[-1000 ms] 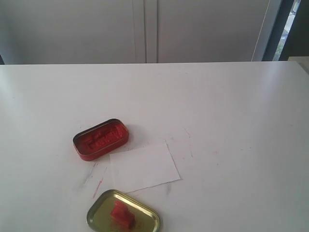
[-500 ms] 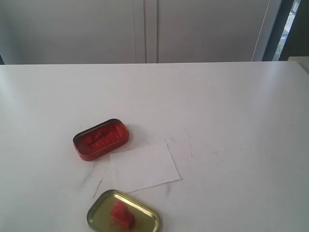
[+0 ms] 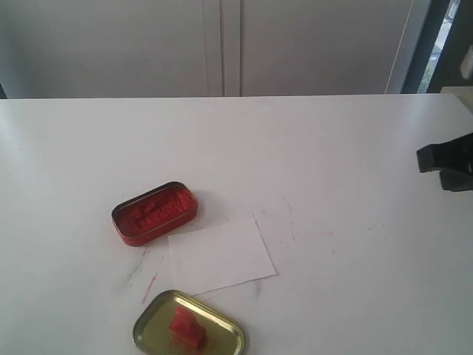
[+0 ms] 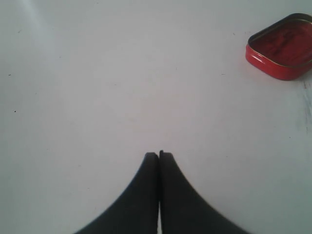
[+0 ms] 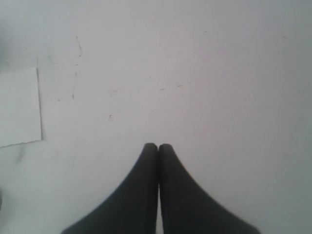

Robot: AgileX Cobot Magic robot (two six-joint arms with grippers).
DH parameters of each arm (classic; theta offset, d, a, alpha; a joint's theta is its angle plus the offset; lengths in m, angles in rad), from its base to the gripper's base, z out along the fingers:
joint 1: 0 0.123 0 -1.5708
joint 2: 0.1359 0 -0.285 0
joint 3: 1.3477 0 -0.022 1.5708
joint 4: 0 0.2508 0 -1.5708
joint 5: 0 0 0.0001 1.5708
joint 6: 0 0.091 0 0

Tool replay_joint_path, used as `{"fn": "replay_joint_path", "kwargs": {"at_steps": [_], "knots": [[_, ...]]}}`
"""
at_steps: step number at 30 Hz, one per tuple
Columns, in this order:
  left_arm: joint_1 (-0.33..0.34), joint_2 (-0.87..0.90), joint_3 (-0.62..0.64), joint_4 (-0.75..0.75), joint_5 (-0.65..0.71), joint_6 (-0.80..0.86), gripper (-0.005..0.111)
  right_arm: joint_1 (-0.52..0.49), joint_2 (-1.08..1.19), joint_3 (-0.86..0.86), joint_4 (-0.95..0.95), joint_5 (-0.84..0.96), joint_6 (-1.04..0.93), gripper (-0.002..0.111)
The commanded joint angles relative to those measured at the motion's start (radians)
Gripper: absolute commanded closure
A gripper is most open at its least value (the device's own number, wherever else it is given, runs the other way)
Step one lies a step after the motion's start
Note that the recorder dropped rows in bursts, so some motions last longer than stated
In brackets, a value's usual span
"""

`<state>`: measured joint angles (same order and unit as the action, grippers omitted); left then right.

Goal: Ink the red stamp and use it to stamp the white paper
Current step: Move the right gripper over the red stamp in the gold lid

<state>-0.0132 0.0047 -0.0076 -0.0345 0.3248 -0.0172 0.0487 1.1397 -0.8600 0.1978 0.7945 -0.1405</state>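
Observation:
The small red stamp (image 3: 188, 328) rests inside the gold oval lid (image 3: 222, 329) at the table's front edge. Just behind the lid lies the white paper (image 3: 220, 255), whose edge also shows in the right wrist view as the paper (image 5: 18, 107). The oblong red ink tin (image 3: 154, 213) stands behind and left of the paper, and the tin (image 4: 282, 46) shows in the left wrist view too. My right gripper (image 5: 158, 146) is shut and empty over bare table; it enters the exterior view at the far right (image 3: 447, 161). My left gripper (image 4: 158, 154) is shut, empty, away from the tin.
The white tabletop (image 3: 332, 148) carries faint red smears and pencil-like marks around the paper. Grey cabinet doors (image 3: 222, 44) rise behind the table's far edge. A dark window frame (image 3: 436, 44) stands at the back right.
My right arm has come into the exterior view at the far right edge; before, no arm was visible there. The stamp, tin, lid and paper have not moved.

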Motion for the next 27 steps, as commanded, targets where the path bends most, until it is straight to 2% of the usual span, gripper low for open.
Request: {"fn": "replay_joint_path", "kwargs": {"at_steps": [1, 12, 27], "knots": [[0.002, -0.005, 0.008, -0.002, 0.008, -0.004, 0.107, 0.071, 0.043, -0.028, 0.0, 0.016, -0.015, 0.108], [0.002, -0.005, 0.008, -0.002, 0.008, -0.004, 0.107, 0.253, 0.179, -0.146, 0.009, 0.127, -0.021, 0.108], [0.002, -0.005, 0.008, -0.002, 0.008, -0.004, 0.107, 0.527, 0.388, -0.28, 0.012, 0.177, -0.021, 0.108]]}}
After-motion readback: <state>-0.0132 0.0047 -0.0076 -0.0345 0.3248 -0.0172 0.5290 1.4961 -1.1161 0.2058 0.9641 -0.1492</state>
